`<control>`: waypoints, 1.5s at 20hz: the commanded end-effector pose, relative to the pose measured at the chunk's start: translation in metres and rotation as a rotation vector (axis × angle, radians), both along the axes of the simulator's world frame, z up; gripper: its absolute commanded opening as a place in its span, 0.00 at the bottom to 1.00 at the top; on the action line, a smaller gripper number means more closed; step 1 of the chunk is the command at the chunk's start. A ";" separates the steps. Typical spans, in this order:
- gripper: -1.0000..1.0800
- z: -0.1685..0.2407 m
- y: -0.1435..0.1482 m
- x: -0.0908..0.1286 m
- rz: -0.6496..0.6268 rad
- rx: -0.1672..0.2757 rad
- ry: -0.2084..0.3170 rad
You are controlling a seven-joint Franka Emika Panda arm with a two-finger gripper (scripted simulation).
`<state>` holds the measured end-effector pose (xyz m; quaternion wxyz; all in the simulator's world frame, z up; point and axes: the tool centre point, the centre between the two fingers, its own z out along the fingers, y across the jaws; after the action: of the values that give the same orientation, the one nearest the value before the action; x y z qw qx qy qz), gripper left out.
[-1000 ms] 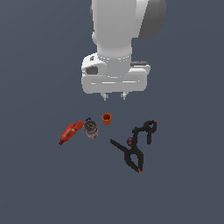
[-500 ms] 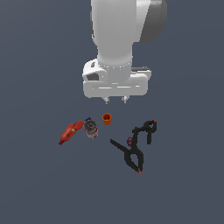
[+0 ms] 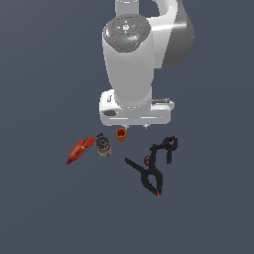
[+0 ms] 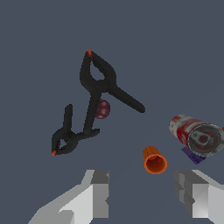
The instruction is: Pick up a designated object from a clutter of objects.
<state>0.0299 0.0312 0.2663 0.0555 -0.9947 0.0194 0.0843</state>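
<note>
Black spring clamp [image 3: 155, 167] lying flat on the dark grey counter [image 3: 39, 74], toward the exterior view's right, well apart from the other items except a dark red ball. Long crossed handles, matte black, tiny orange-red tips at the ends; in the wrist view [image 4: 89, 100] apparently two black clamps overlapping, whether joined cannot be told. Small dark red ball [image 4: 102, 109] touching the handles, round and dull. Open counter all round the clamp on its outer sides. End effector [image 4: 142, 194] released, fingers [image 4: 99, 192] spread wide, empty, hovering above the counter nearer the orange cup [image 3: 121, 134] than the clamp. Cup small, ribbed, standing upright. Grey can [image 3: 103, 146] standing upright just beside it, red-and-white label, metallic end. Red elongated tool [image 3: 79, 150] farthest toward the exterior view's left, glossy.
</note>
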 end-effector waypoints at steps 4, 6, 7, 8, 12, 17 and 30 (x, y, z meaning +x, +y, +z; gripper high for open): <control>0.62 -0.034 0.016 0.010 -0.044 0.058 0.120; 0.62 -0.047 0.022 0.013 -0.059 0.080 0.164; 0.62 -0.053 0.025 0.014 -0.067 0.091 0.186; 0.62 -0.060 0.028 0.015 -0.074 0.102 0.209; 0.62 -0.086 0.041 0.019 -0.102 0.149 0.299; 0.62 -0.116 0.056 0.020 -0.132 0.204 0.404; 0.62 -0.155 0.076 0.018 -0.167 0.283 0.547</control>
<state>0.0475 0.1063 0.1133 0.1903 -0.9144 0.1026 0.3421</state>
